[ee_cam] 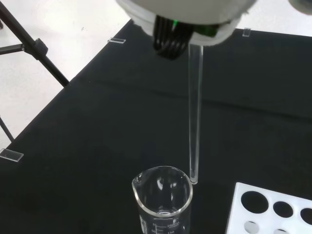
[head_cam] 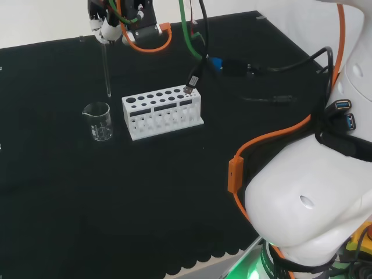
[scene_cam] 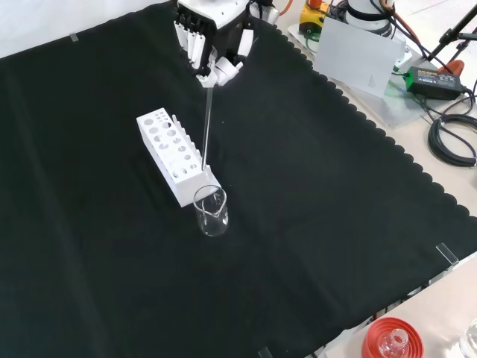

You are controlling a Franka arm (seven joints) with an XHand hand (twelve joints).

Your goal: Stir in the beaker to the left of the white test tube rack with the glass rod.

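While I watch from my station, the clear glass beaker (head_cam: 98,120) stands upright on the black cloth of the bench (head_cam: 87,203), just beside the short end of the white test tube rack (head_cam: 162,111). From the head view the beaker is to the rack's left; from the front view it sits nearer the camera than the rack. I cannot tell whether the beaker holds any liquid.

Above it hangs the glass rod (head_cam: 106,68), close to upright. From the wrist view its lower tip sits just outside the beaker's rim, on the side toward the rack, and I cannot tell whether it touches the glass. From the head view the tip ends above the beaker, clear of its mouth.

My robot hand (scene_cam: 216,52) grips the rod's top end, with its fingers (scene_cam: 222,71) curled around it. From the front view the robot hand comes in at the top edge, beyond the rack's far end.

Farther out, at the front view's lower right edge, a red ribbed stand (scene_cam: 392,339) sits just off the cloth with a glass piece in it.
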